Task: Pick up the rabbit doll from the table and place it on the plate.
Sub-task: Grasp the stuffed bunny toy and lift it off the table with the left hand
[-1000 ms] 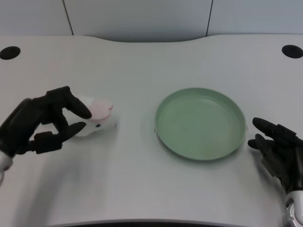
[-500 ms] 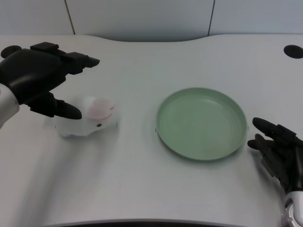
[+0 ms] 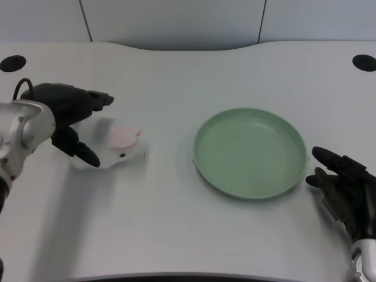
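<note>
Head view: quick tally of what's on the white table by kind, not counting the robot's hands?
Soft white rabbit doll with pink ears: 1
Round green plastic plate: 1
Black round holes at the table's far corners: 2
Total: 4

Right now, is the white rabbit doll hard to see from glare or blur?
Head view: sharp, no glare; the white rabbit doll blends into the white table, its pink ear showing best; the black left hand covers its left part.
</note>
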`<act>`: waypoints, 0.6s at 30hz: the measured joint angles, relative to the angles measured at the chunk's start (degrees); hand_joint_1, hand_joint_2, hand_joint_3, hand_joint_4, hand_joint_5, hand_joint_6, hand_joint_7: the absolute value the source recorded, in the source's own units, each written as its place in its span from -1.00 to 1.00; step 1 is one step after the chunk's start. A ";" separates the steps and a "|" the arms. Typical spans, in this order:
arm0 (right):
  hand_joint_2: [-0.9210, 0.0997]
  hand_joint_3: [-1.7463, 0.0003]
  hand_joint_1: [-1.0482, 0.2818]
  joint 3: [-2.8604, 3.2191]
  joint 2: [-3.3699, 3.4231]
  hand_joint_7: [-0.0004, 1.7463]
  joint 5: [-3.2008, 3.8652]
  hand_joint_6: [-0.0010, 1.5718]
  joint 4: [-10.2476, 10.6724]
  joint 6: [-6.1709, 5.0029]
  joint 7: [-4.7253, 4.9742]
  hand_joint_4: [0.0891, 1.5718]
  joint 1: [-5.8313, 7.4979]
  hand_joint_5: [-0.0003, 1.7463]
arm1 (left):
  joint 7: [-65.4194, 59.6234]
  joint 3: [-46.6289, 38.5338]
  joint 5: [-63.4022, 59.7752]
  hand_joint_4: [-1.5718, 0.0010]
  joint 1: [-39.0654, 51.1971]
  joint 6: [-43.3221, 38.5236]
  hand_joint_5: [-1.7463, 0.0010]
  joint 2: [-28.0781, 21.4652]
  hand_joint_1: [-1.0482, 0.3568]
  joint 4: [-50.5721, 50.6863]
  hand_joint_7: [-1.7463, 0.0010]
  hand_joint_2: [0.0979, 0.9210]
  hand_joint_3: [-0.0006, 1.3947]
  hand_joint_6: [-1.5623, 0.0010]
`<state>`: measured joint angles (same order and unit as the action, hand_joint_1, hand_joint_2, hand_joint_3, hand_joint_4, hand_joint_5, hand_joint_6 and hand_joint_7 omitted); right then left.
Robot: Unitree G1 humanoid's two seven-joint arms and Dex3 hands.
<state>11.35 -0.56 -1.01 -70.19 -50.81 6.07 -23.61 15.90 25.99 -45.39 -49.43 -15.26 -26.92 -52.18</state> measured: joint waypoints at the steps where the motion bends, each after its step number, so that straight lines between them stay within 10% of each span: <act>1: -1.00 0.71 0.06 -0.04 0.03 -0.99 -0.02 0.17 0.23 0.00 0.04 -0.34 0.20 0.14 | -0.96 0.99 -0.33 0.98 -0.90 0.01 0.91 1.11 -1.00 -3.22 0.99 0.92 -1.00 0.86; 18: -1.00 0.65 0.10 -1.02 -0.62 -0.99 -0.20 0.17 1.09 -1.41 -0.48 -0.33 1.99 0.11 | -13.36 11.11 -3.81 0.95 -8.78 4.27 0.98 10.15 -0.88 -23.48 0.97 0.84 -1.00 0.90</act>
<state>10.33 -1.18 -1.20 -69.09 -52.21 5.60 -21.62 2.54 37.10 -49.20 -58.21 -10.99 -16.77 -75.66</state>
